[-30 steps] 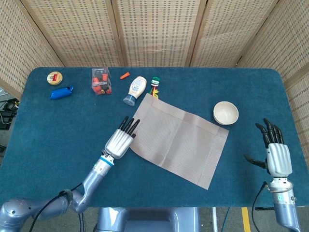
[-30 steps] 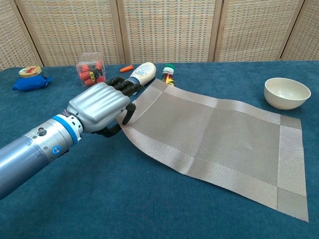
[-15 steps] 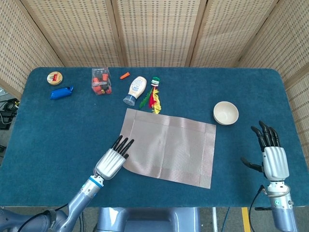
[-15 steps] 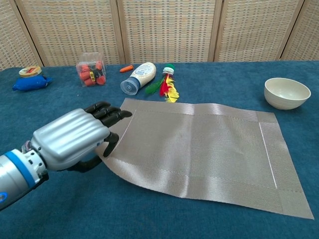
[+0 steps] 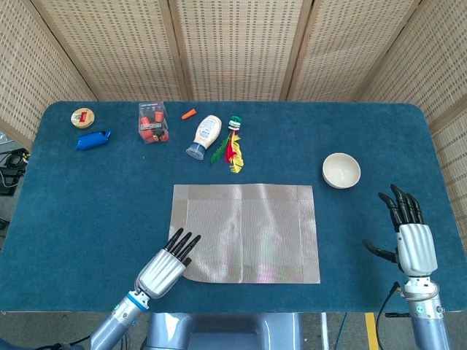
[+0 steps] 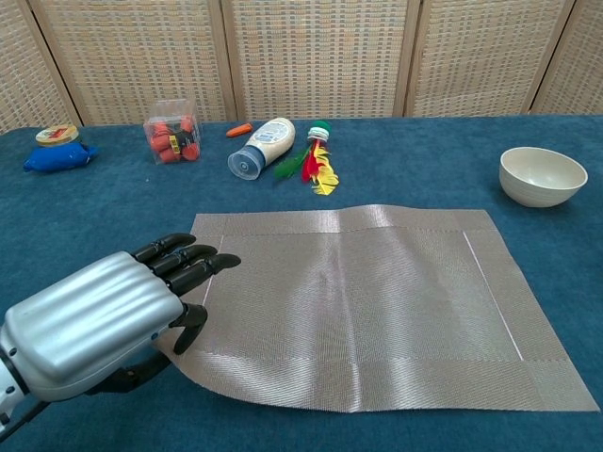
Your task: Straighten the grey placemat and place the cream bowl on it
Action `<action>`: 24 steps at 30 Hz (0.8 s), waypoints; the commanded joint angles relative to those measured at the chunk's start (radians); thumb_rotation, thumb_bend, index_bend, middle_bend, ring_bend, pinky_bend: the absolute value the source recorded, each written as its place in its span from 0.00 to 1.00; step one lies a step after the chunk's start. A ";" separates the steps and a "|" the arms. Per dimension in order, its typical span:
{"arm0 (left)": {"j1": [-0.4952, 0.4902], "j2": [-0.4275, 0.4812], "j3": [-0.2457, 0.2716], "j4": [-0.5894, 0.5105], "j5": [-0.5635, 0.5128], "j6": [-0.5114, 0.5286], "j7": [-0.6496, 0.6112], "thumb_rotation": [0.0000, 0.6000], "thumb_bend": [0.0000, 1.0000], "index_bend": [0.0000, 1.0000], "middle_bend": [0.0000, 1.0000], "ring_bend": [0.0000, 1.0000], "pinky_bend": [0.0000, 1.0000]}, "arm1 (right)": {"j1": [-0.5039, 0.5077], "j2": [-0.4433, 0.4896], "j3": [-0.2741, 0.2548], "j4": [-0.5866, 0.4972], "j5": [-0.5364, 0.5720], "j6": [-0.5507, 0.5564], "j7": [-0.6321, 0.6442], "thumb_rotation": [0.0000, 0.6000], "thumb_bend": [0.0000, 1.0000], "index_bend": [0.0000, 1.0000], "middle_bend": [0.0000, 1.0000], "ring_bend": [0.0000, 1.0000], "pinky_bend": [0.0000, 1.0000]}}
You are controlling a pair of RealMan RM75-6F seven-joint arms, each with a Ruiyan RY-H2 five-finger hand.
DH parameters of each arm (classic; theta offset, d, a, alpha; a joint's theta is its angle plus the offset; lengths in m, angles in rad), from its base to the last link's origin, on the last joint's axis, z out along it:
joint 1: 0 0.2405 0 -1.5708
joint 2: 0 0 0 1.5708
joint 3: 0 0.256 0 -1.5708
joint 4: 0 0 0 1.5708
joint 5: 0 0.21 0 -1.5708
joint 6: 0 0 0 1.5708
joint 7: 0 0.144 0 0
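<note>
The grey placemat lies flat in the middle of the blue table, its edges square to the table's sides. My left hand is at the mat's near-left corner, fingers and thumb on top, holding that corner slightly raised. In the chest view the left hand fills the lower left. The cream bowl stands upright and empty on the table to the right of the mat's far corner, also in the chest view. My right hand hovers near the right edge, fingers spread, holding nothing.
Along the far side lie a white squeeze bottle, a red-yellow-green feather toy, a clear box of red pieces, a small orange piece, a blue object and a round yellow tin.
My left hand has drawn back toward the near edge, pulling and turning the mat from a slant to square with the table. The feather toy is uncovered. The right hand barely moved.
</note>
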 commanded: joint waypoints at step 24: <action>0.066 0.047 0.007 -0.036 0.090 -0.031 -0.001 1.00 0.33 0.18 0.00 0.00 0.00 | -0.003 0.007 -0.009 -0.016 -0.011 -0.003 -0.017 1.00 0.23 0.15 0.00 0.00 0.00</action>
